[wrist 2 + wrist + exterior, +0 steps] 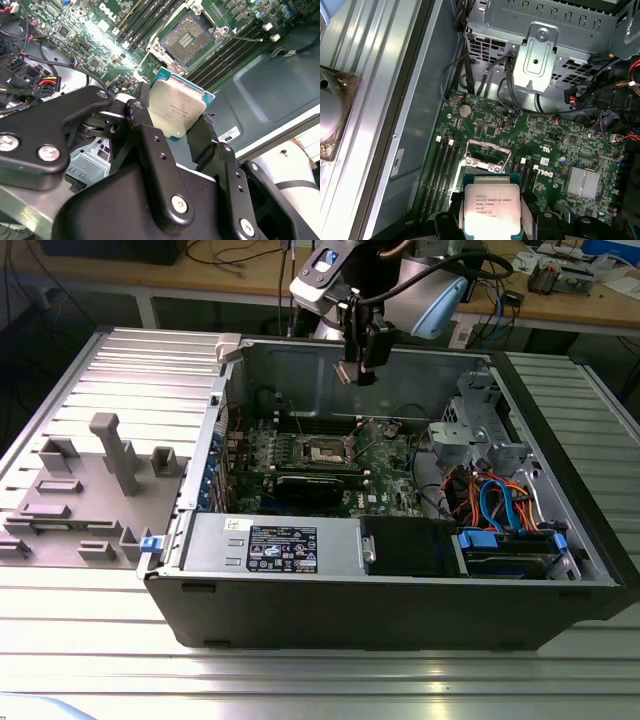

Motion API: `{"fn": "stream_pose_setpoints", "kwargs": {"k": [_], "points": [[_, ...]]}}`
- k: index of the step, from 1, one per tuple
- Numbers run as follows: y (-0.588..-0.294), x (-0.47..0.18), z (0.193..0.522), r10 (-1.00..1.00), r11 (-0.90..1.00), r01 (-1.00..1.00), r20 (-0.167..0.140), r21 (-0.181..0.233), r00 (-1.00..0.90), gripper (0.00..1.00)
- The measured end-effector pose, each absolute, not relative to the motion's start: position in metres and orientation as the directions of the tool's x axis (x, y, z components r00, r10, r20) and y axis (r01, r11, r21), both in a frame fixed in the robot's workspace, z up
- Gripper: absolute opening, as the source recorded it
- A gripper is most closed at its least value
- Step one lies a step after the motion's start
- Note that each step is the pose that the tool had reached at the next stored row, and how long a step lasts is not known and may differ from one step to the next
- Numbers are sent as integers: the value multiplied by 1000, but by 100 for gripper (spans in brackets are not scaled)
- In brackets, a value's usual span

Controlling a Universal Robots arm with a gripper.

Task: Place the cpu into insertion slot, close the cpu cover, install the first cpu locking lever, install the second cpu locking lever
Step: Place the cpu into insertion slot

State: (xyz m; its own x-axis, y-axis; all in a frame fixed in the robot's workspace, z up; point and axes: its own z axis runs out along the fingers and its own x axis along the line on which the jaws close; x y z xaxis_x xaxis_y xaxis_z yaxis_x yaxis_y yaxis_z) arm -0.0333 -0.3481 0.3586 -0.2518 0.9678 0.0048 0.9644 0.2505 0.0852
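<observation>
Cpu (176, 107) pinched by two opposite edges between the fingers (150, 142), metal top up, likely so nothing touches its underside. Insertion slot (187, 37) sits well below the fingers on the motherboard (85, 45), contacts bared, ready to receive. Chip hangs high over the open case (400, 610), not yet seated.

Arm (425, 292) high — pincer (355, 368) clamped on the cpu (175, 107).

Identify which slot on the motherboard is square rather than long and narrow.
The insertion slot: silvery rim, dark centre, flanked by long black memory slots. The end effector holds the cpu.
</observation>
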Motion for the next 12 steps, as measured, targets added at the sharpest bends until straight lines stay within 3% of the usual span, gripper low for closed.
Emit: {"fn": "stream_pose_setpoints", "kwargs": {"k": [12], "points": [[-348,-33,357,988,157,984,2,84,-157,54]]}}
